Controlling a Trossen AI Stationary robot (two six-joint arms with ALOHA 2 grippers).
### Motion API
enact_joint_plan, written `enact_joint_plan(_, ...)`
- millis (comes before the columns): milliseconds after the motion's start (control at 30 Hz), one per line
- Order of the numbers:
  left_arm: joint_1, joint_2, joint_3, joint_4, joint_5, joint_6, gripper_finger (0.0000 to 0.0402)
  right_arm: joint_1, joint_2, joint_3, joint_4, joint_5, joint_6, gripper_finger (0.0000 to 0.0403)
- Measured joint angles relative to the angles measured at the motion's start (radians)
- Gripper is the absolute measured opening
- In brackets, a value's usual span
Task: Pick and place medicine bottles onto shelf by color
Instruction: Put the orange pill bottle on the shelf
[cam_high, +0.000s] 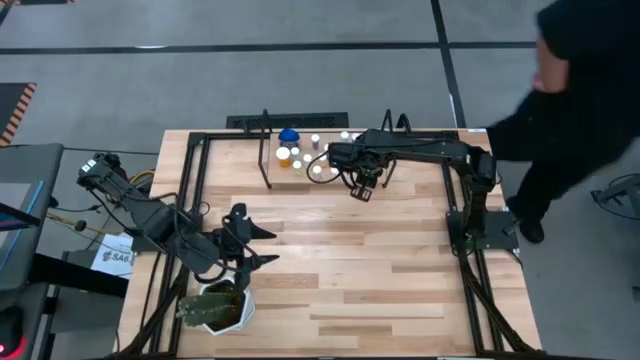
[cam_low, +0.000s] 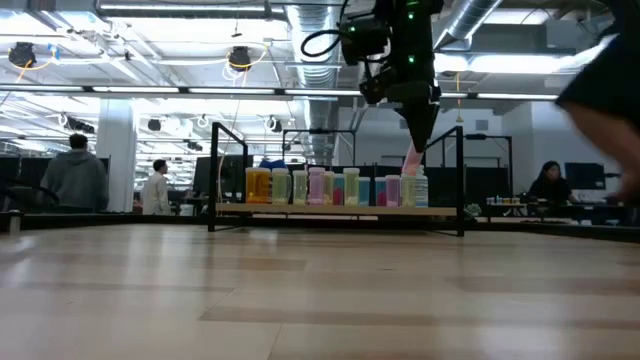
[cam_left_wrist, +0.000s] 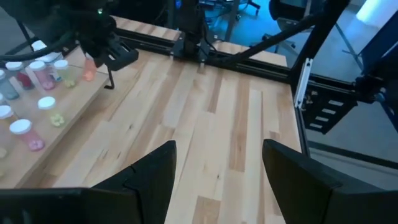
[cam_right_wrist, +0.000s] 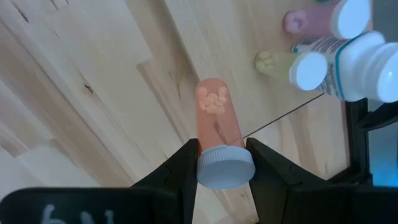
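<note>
Medicine bottles, assorted. One pink bottle (cam_right_wrist: 217, 121) with a white cap (cam_right_wrist: 225, 167): gripped at the cap between the two fingers of the right claw (cam_right_wrist: 224, 163), hanging body-down in the air above the table (cam_high: 380, 260). Contents: a small cluster of pale round pills lying at the far end of the bottle.

Beyond the claw's tip, on the shelf (cam_low: 335, 210): a yellow-green vial (cam_right_wrist: 280, 63) with white cap holding a few pale pills; a pink vial (cam_right_wrist: 308, 20) with white cap, contents not clear; a larger white bottle (cam_right_wrist: 367, 68) with a printed label, just beside the yellow-green one.

Row on the shelf, seen level across the table: orange bottles (cam_low: 258, 186) at one end, then pale yellow, pink and blue-toned ones (cam_low: 318, 187), running up to the place directly under the right claw (cam_low: 418, 128). From overhead, a blue-lidded bottle (cam_high: 289, 135) stands at the shelf's end farthest from that claw, with an orange bottle (cam_high: 284, 156) next to it.

Left claw (cam_high: 262, 245): fingers spread apart, holding nothing, poised over bare table well apart from the shelf. Just beside that arm: a green spiky plant (cam_high: 215, 308) in a white pot.

Person in dark clothing (cam_high: 580, 90) beside the table, off the right arm's side.
</note>
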Motion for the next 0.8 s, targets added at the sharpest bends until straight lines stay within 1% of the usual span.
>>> enact_joint_plan(200,0.000,-0.092,0.000,-0.059,0.016,-0.032,0.0226,0.002,0.000,-0.035,0.001,-0.001,0.007,0.0139)
enact_joint_plan(300,0.000,-0.134,0.000,-0.057,-0.055,-0.046,0.0226,0.008,0.000,-0.036,0.005,-0.001,0.009,0.0139)
enact_joint_plan(367,0.000,-0.153,0.000,-0.059,-0.074,-0.056,0.0226,0.016,0.000,-0.036,0.022,0.000,0.010,0.0139)
enact_joint_plan(433,0.000,-0.167,0.000,-0.060,-0.071,-0.058,0.0226,0.023,0.000,-0.036,0.037,0.000,-0.005,0.0139)
enact_joint_plan(600,0.000,-0.177,0.000,-0.059,-0.022,-0.051,0.0226,0.040,0.000,-0.036,0.083,0.000,-0.042,0.0139)
enact_joint_plan(800,0.000,-0.188,0.000,-0.066,0.007,0.024,0.0226,0.024,0.000,-0.036,0.091,0.000,-0.076,0.0139)
